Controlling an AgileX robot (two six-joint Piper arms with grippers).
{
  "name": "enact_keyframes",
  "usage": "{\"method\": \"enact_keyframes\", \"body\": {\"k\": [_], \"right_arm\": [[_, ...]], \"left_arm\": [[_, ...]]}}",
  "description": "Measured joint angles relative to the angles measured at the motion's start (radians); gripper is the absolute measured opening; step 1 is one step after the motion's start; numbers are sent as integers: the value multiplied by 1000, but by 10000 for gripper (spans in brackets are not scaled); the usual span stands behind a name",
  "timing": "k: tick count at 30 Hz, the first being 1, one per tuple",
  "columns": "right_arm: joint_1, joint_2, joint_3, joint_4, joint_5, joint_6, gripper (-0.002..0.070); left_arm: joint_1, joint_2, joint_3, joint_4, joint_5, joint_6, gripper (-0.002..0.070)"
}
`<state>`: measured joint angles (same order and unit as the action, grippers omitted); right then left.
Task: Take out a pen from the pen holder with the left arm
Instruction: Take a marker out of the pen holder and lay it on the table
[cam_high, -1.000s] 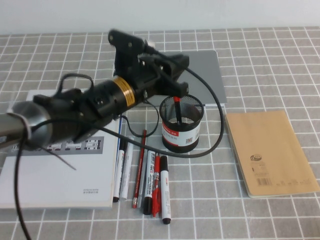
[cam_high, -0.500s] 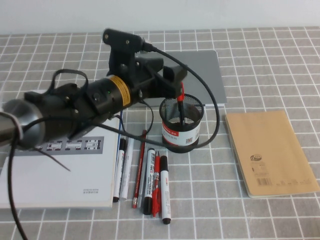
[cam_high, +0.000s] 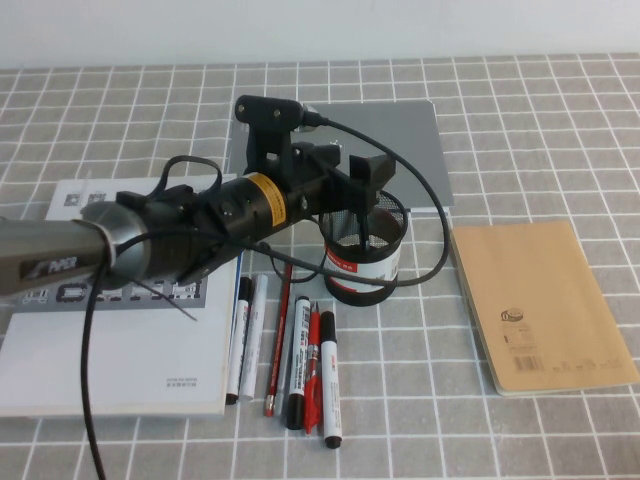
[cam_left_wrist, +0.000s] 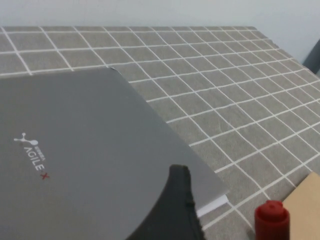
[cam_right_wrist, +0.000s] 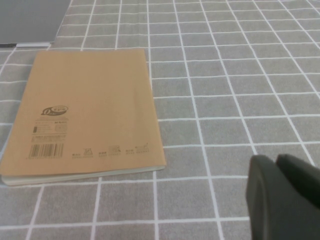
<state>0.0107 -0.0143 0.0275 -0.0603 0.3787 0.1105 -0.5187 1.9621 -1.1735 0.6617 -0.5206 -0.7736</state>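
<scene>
Hovering over pen holder, left tool spread, empty; right tool near notebook.

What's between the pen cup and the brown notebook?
In the high view, just bare checked tablecloth, crossed by a black cable. The left gripper hovers open over the pen holder; the right gripper shows only wrist-side, near the brown notebook.

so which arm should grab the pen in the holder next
Left. The left tool hangs open right over the holder, with the red pen close by. The right tool sits off by the brown notebook.
</scene>
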Motion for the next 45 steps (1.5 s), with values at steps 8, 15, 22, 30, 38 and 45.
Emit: {"method": "enact_keyframes", "body": {"k": [8, 15, 22, 30, 38, 45], "right_arm": [[0, 0, 0, 0, 0, 0, -13], [0, 0, 0, 0, 0, 0, -13], [0, 0, 0, 0, 0, 0, -13], [0, 0, 0, 0, 0, 0, -13], [0, 0, 0, 0, 0, 0, -13], [0, 0, 0, 0, 0, 0, -13]], "left_arm": [[0, 37, -22, 7, -6, -57, 378], [0, 38, -22, 14, -4, -86, 230], [0, 30, -22, 23, -33, -67, 56], [0, -91, -24, 92, -22, -8, 56], [-44, -321, -31, 179, 246, -78, 56], [-99, -506, -31, -88, 704, 136, 56]]}}
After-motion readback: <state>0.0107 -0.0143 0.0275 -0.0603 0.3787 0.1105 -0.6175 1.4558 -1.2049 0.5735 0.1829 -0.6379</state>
